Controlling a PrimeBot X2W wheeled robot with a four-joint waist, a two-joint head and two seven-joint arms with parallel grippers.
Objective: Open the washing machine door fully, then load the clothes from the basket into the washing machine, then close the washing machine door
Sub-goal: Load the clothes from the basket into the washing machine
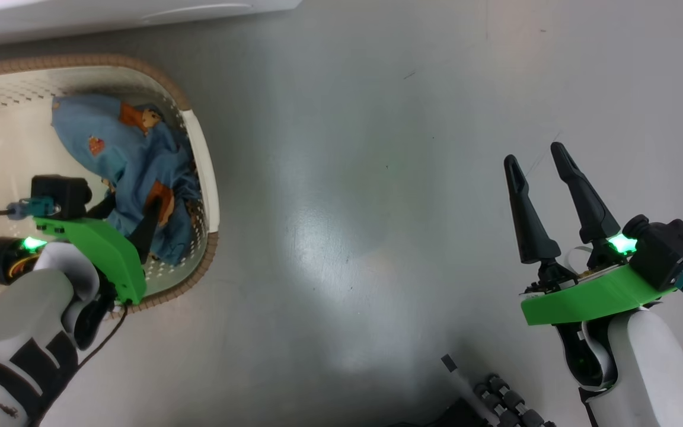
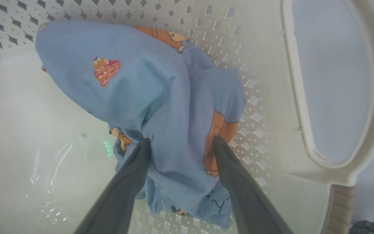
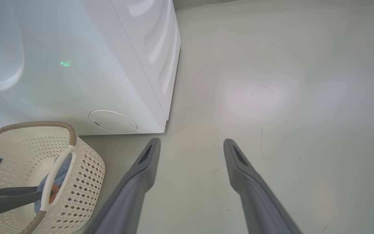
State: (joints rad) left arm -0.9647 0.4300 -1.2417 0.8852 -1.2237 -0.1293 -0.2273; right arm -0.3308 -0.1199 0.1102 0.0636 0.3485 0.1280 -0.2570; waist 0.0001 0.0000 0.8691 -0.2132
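Here, crumpled blue clothes (image 2: 167, 97), orange-printed.

The left forearm (image 1: 15, 320) rises from the lower left corner of the head view, and the green wrist bracket (image 1: 98, 243) above it tips forward and down. The left gripper (image 2: 181, 141) reaches downward beyond it, its 2 dark fingers spread wide. The right forearm (image 1: 650, 367) stands at the lower right. The right gripper (image 1: 534, 155) points up that view, leaning slightly left, its 2 fingers parted wide. A green light (image 1: 621, 243) glows on each wrist.
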